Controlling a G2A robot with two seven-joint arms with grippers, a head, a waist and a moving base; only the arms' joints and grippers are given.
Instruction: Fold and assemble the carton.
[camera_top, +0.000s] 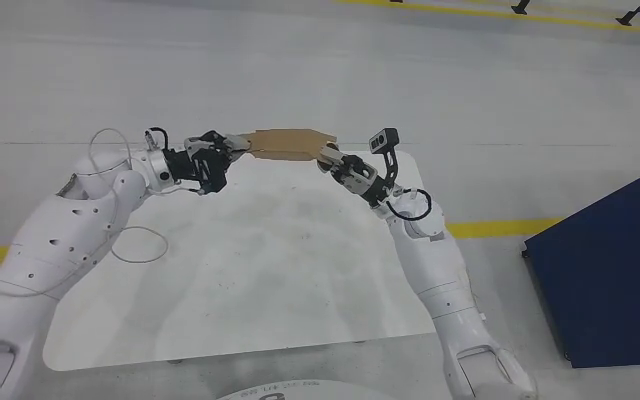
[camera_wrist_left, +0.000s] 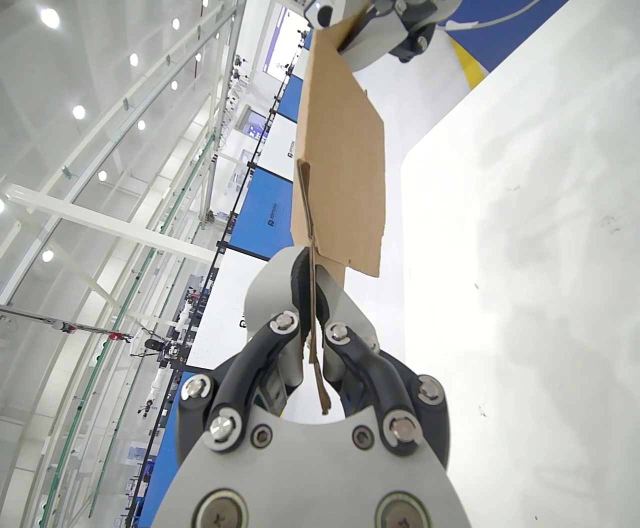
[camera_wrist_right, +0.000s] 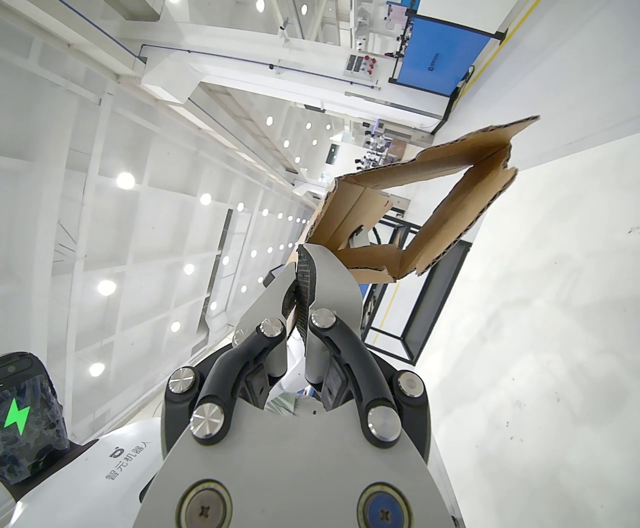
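**Carton held in the air between both grippers at the worktop's far edge**

The white worktop (camera_top: 250, 290) lies under both arms. The brown carton (camera_top: 285, 143) hangs above its far edge, off the surface, spanning from one gripper to the other. From above it looks like a flat strip. The right wrist view shows it partly opened into a hollow, slanted sleeve, and the left wrist view sees one of its broad faces. The left gripper (camera_wrist_left: 312, 280) is closed almost fully, pinching a thin cardboard flap at one end. The right gripper (camera_wrist_right: 304, 272) is likewise clamped tight on the carton's opposite end.
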